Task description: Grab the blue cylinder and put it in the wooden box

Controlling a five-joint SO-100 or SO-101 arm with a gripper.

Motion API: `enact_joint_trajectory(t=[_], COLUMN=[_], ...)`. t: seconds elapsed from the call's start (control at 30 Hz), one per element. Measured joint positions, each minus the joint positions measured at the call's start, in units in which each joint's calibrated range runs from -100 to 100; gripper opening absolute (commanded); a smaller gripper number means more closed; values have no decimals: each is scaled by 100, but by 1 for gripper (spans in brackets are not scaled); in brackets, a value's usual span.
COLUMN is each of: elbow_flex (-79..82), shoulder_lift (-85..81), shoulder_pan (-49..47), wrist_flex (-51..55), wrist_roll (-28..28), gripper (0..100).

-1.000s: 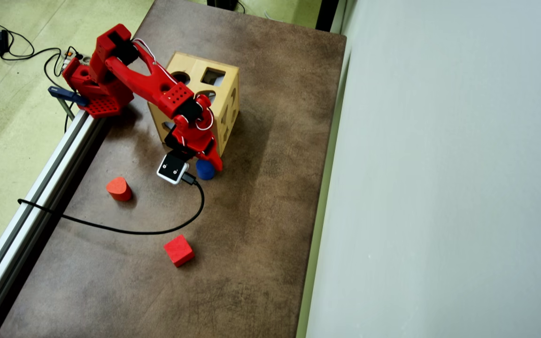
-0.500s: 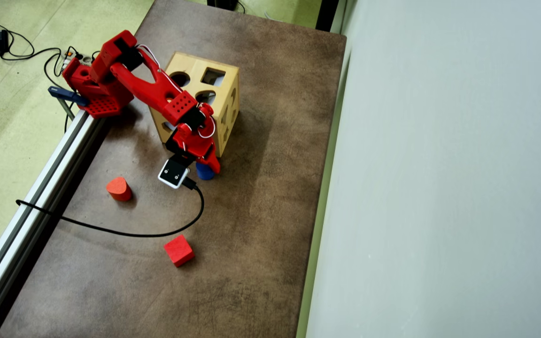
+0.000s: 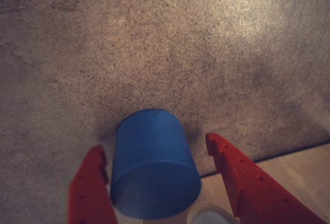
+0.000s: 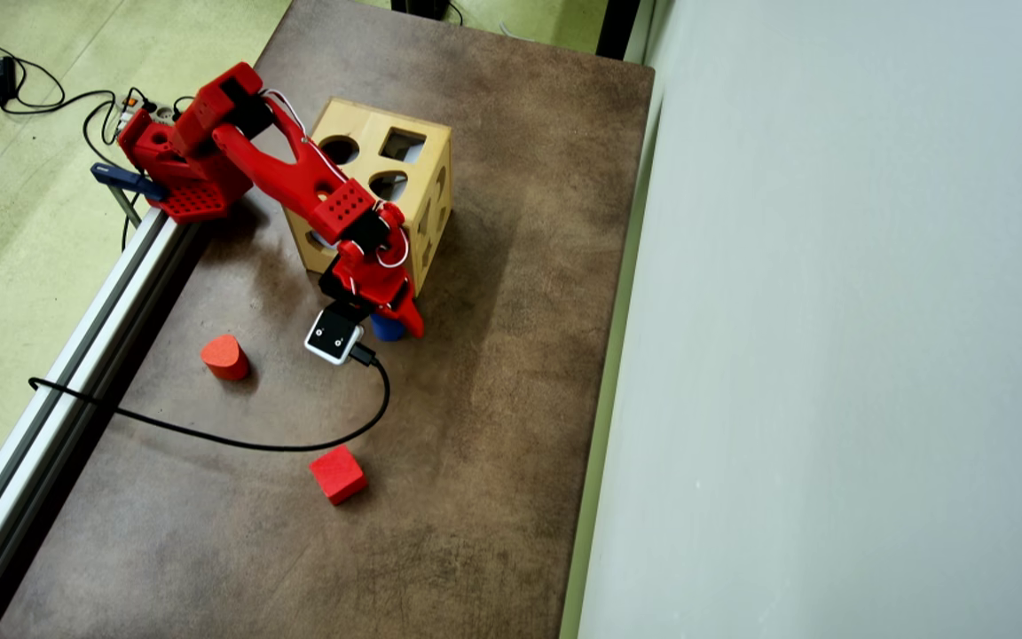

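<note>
A mottled brown desk point(image 4: 493, 373) is carrying everything here, with a pale wall running along its right side in the overhead view and a green floor lying beyond its left edge. The red arm is reaching down just in front of the wooden box point(image 4: 413, 164), whose top is showing round and square holes. In the wrist view the blue cylinder point(image 3: 152, 170) is standing upright on the desk between the fingers point(image 3: 227, 157), right beside the foot of the box; in the overhead view only a sliver of the blue cylinder point(image 4: 384, 329) is peeking out under the wrist. The fingers are spread fairly wide: the one on the left of the wrist view is looking close to or touching the cylinder's side, while the other is standing clearly apart from it. To grip well, the arm probably needs to shift a touch so the cylinder is sitting centred, then close evenly, otherwise it may slide or tip toward the box. A red rounded block point(image 4: 225, 357) and a red cube point(image 4: 338, 474) are lying well apart, nearer the camera cable
</note>
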Motion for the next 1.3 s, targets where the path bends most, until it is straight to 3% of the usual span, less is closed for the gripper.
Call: enact_joint_trajectory(t=[0.4, 0.8, 1.3], elbow_flex=[-9, -271, -271], shoulder_lift=[0, -102, -2729], shoulder_pan=[-14, -14, -14], wrist_flex=[-8, 8, 1227], wrist_roll=[0, -93, -244], gripper=[1, 2, 2])
